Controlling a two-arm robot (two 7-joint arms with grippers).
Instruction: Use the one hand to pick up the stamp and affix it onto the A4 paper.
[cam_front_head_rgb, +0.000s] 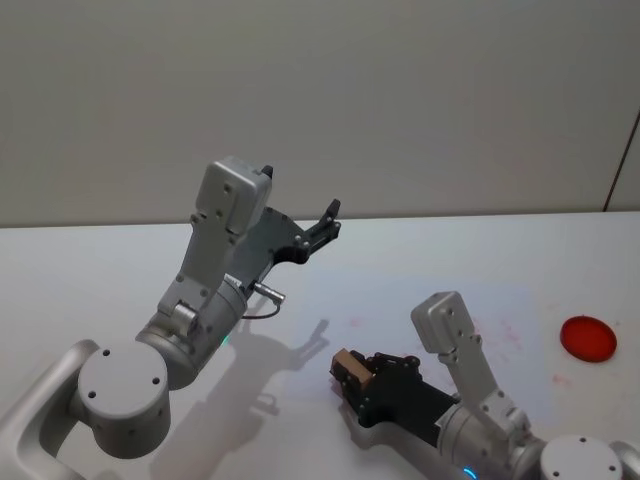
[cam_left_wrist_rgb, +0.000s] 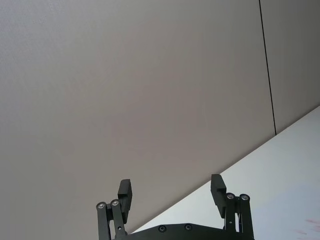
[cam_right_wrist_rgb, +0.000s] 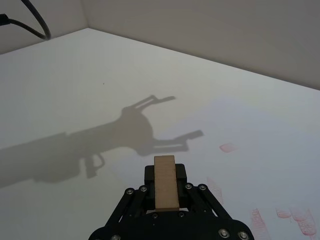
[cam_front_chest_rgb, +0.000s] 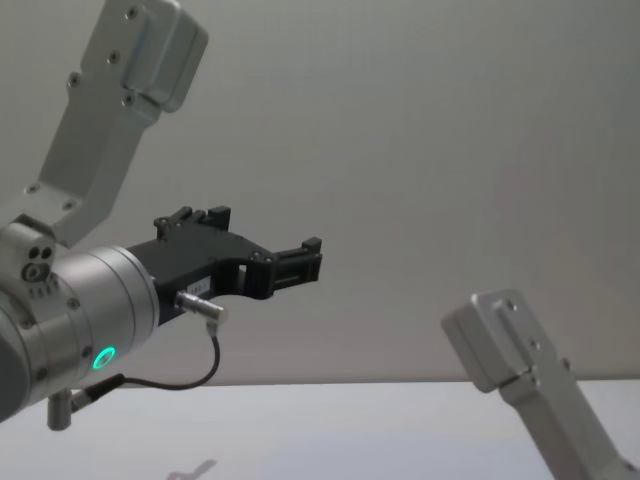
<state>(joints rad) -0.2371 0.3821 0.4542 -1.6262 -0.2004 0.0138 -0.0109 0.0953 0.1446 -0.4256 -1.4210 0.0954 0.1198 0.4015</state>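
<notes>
The stamp (cam_front_head_rgb: 351, 367), a small block with a light tan wooden top, is clamped between the black fingers of my right gripper (cam_front_head_rgb: 345, 380). In the right wrist view the stamp (cam_right_wrist_rgb: 166, 186) stands upright in the right gripper (cam_right_wrist_rgb: 165, 172), just over the white table. The A4 paper (cam_front_head_rgb: 440, 300) lies flat ahead of that hand, and its surface (cam_right_wrist_rgb: 265, 145) carries several faint red prints. My left gripper (cam_front_head_rgb: 325, 222) is raised high over the table's back, open with nothing in it; its fingers (cam_left_wrist_rgb: 125, 192) stand wide apart in the left wrist view.
A round red disc (cam_front_head_rgb: 588, 338) lies on the table at the far right. The left arm's pale grey link (cam_front_head_rgb: 225, 215) rises over the table's left side and casts a shadow (cam_right_wrist_rgb: 135, 130) across the surface. A grey wall stands behind the table.
</notes>
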